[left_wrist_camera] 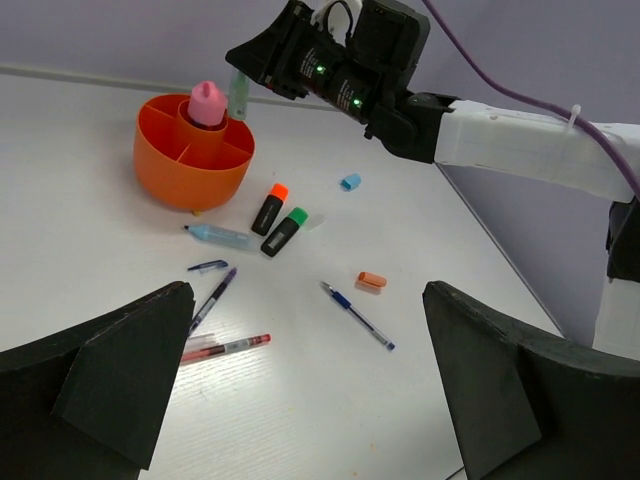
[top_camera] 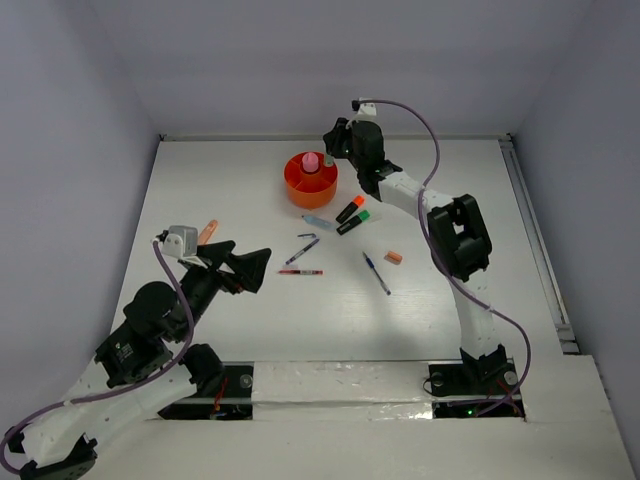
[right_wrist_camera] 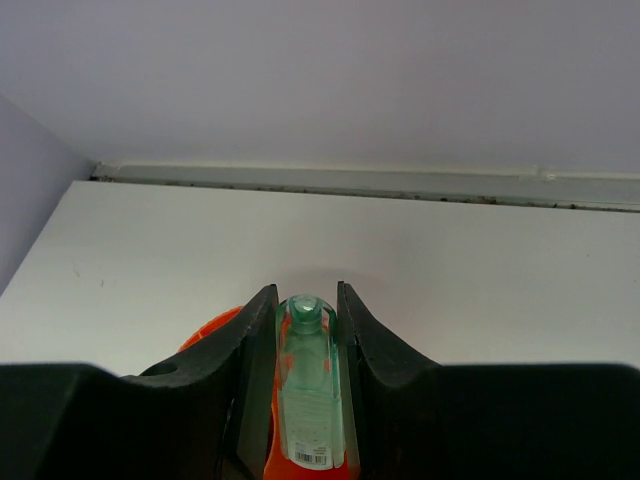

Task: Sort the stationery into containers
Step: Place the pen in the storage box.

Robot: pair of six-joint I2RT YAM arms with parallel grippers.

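A pale green translucent bottle-shaped piece (right_wrist_camera: 305,390) is pinched upright between the jaws of the right gripper (right_wrist_camera: 305,300), with its capped top level with the fingertips. It is held just above the round orange cup (left_wrist_camera: 165,165), over the cup's rim. A stubby pink piece (left_wrist_camera: 206,103) is seen standing in the cup's centre compartment. The left gripper (left_wrist_camera: 305,300) is held well apart from the cup, its jaws spread wide with nothing between them. A blue pen (left_wrist_camera: 357,315), a red pen (left_wrist_camera: 225,348), two black highlighters (left_wrist_camera: 270,208) and a peach eraser (left_wrist_camera: 371,279) are scattered on the white table (left_wrist_camera: 300,420) between that gripper and the cup.
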